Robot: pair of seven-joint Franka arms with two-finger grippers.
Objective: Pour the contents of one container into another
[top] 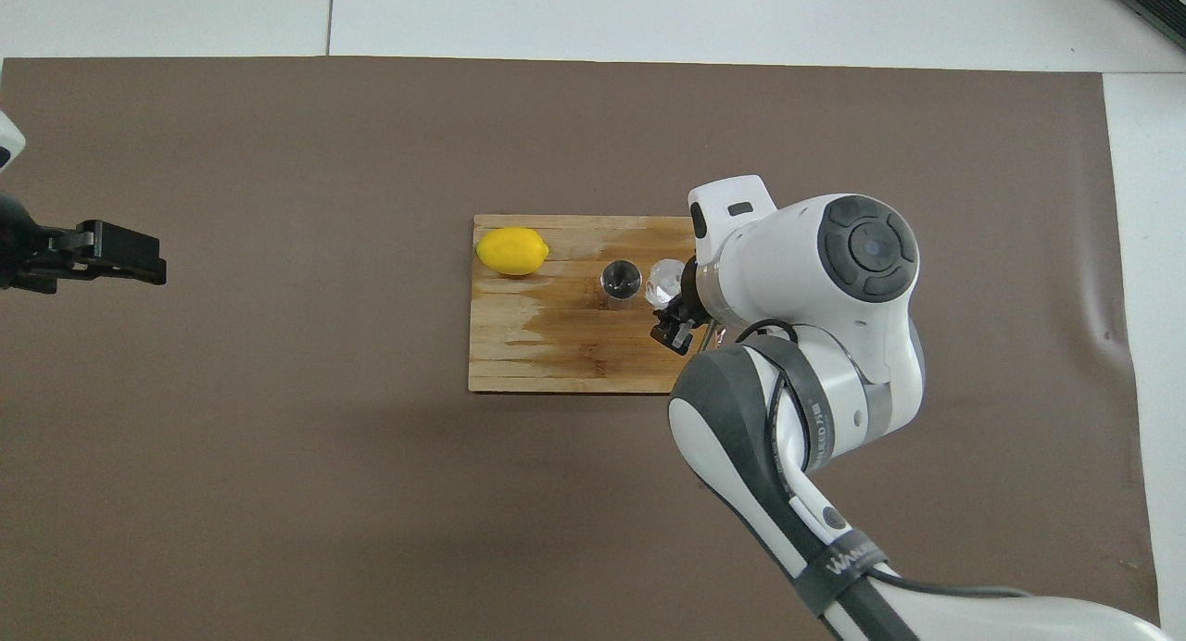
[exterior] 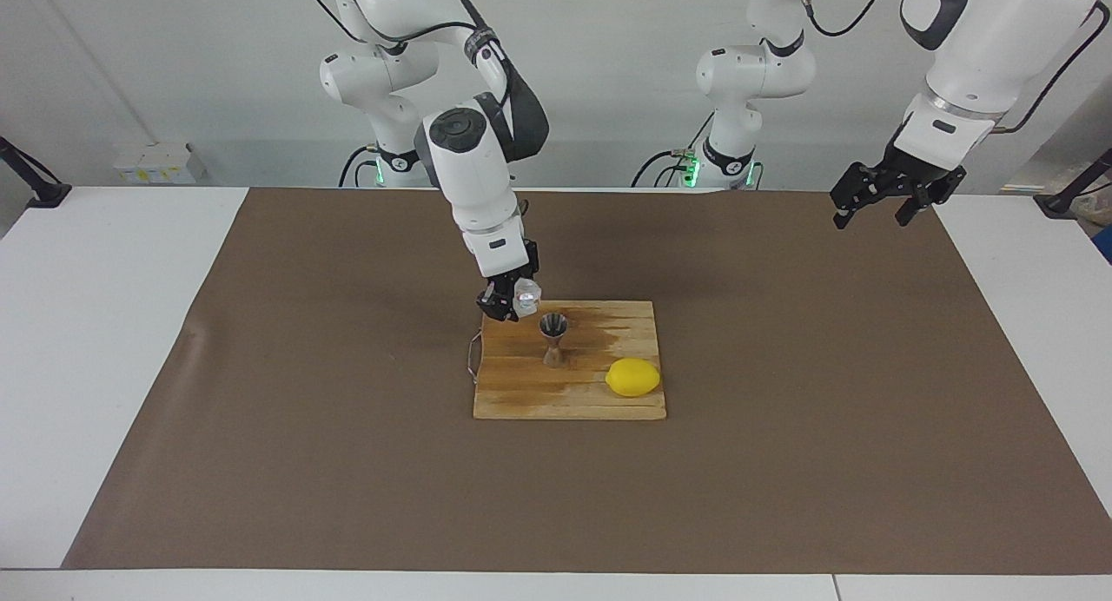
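Right claw point(exterior: 512, 304) clamps the tilted glass cup point(exterior: 526, 297) over the jigger point(exterior: 553, 339); left claw point(exterior: 882, 203) waits spread apart

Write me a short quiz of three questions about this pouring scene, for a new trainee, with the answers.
1. True or false: the right tool holds the glass cup.
2. Which things rest on the cutting board?
3. The left tool is: A) on the lemon, B) waiting in the air, open, C) at the jigger.

Key: 1 true; 2 jigger and lemon; 3 B.
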